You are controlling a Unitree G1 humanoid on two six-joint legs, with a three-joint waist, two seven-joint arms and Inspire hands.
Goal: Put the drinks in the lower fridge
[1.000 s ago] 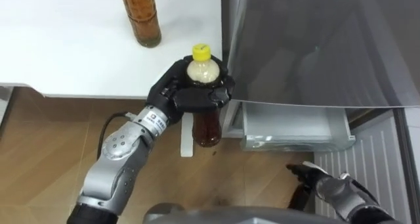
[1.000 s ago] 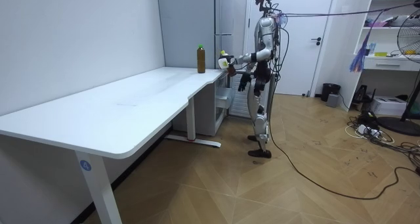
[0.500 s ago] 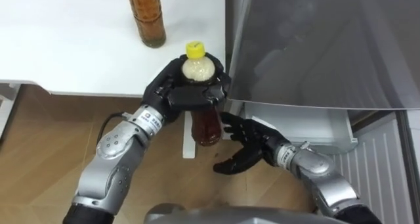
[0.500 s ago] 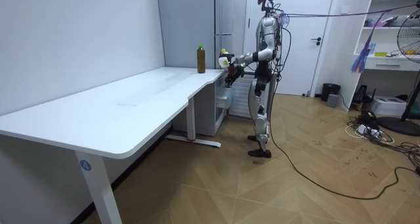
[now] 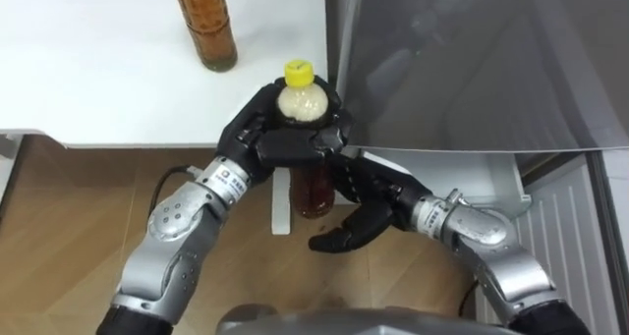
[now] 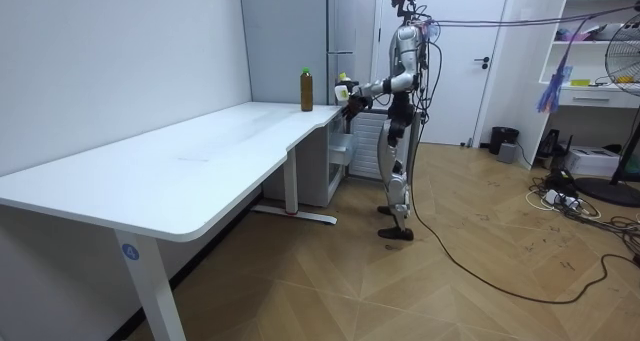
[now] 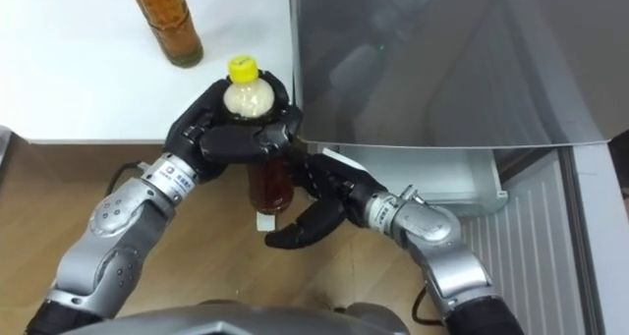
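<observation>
A: Left hand [image 5: 280,139]?
B: Clenched round the yellow-capped bottle [image 5: 303,101], held past the tabletop [image 5: 98,70] edge, beside the fridge [image 5: 472,70].
A: Right hand [image 5: 369,212]?
B: Fingers spread, just beside the bottle's base. Second bottle [image 5: 203,26] stands on the tabletop.

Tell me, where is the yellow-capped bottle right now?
In the left eye view, the yellow-capped bottle is gripped in the robot's left hand, at the white table's near corner, beside the grey fridge.

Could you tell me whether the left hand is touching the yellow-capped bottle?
Touching. The left eye view shows the left hand with fingers curled round the yellow-capped bottle.
</observation>
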